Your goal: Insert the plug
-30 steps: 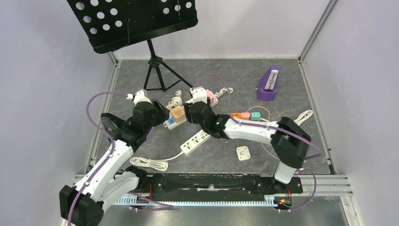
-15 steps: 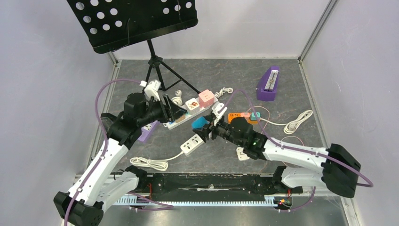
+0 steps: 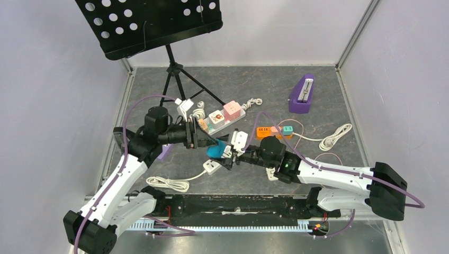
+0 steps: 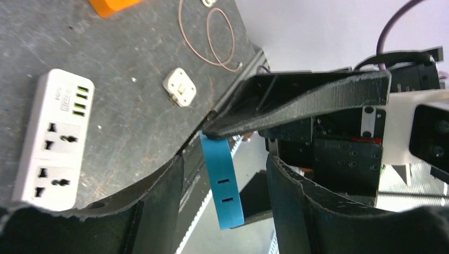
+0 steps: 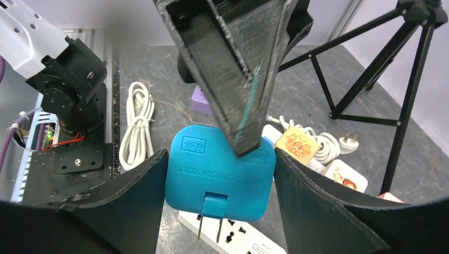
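- While up in the air over the table (image 3: 254, 84), pinches the blue plug (image 5: 219, 177) by two facing edges with the right gripper (image 5: 218, 161), fingers pressed tight on it.
- Shows the plug's printed flat side to the right wrist camera, with two metal pins (image 5: 200, 228) pointing down.
- Has both pins bare from top to tip, so not in any hole.
- Holds the plug over a white power strip (image 5: 249, 239) lying on the table.
- Points the left gripper (image 4: 225, 161) in from the other side, fingers spread apart, one on each flat side of the plug.
- Leaves a small gap on both sides in the left wrist view.
- Lays the tip of one left finger (image 5: 233, 69) across the plug's top edge in the right wrist view; cannot tell if it touches.
- Farther back on the table: a long strip (image 3: 223, 118) with a pink and an orange block plugged in, an orange strip (image 3: 267, 130), and a black music stand (image 3: 153, 21).
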Robot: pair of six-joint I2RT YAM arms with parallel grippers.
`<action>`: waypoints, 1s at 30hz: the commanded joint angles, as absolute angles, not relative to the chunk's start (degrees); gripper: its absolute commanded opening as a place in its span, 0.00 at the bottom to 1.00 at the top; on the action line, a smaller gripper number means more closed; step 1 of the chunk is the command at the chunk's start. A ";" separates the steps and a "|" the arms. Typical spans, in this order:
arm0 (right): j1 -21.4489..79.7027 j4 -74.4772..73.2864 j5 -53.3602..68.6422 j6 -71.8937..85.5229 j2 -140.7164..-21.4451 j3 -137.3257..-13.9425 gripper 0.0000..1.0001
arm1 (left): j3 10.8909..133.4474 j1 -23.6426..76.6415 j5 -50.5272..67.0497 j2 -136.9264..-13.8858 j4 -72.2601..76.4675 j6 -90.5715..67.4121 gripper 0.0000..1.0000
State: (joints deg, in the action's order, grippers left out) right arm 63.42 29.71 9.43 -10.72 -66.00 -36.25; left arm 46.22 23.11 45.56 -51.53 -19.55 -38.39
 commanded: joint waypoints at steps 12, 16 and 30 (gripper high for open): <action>66.09 23.04 11.39 -20.30 -71.02 -48.26 0.65 | 43.42 23.39 52.22 -51.09 -19.43 -39.12 0.52; 66.36 19.72 9.95 -18.79 -72.47 -50.53 0.66 | 43.17 23.39 52.21 -52.31 -19.52 -38.87 0.21; 65.71 7.03 -4.80 -1.79 -57.11 -43.97 0.98 | 49.93 23.41 31.77 -55.74 -29.07 -16.01 0.02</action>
